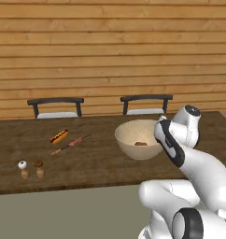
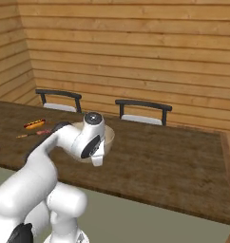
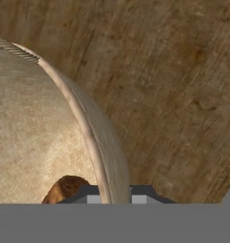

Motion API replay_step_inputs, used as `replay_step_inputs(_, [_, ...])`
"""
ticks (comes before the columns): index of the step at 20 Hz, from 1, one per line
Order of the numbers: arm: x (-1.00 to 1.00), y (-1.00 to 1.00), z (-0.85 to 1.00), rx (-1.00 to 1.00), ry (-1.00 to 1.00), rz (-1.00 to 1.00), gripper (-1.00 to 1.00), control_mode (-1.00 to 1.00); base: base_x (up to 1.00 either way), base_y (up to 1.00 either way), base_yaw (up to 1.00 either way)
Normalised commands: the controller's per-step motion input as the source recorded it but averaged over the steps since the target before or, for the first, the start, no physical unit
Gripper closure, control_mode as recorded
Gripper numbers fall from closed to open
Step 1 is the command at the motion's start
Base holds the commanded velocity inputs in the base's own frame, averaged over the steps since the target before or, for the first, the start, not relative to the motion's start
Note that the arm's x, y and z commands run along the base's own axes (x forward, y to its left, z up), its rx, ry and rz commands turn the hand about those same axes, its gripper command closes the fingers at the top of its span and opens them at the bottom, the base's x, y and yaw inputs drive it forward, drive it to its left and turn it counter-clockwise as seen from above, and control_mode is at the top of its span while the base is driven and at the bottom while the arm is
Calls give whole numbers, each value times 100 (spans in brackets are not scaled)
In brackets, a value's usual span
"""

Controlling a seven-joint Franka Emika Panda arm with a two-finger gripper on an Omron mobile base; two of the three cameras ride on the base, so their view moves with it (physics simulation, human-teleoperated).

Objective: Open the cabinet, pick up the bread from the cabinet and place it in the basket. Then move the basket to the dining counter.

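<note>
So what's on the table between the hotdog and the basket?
In the left base view, a skewer lies between the hotdog and the basket; beyond its tip the dark wood is bare up to the basket.

No readable text, labels, brands, nos. or signs in any view. Nothing legible on the basket [image 1: 133,144], the counter [image 1: 96,158] or the wall planks [image 1: 110,51].
</note>
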Motion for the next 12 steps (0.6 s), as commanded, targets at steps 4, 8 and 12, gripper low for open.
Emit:
replay_step_inputs(4, [23,-16,-34,0,0,6,100,-100,0,0,0])
replay_step_inputs(8, [22,-18,-45,0,0,7,100,-100,0,0,0])
replay_step_inputs(12, [24,-13,-54,0,0,5,100,-100,0,0,0])
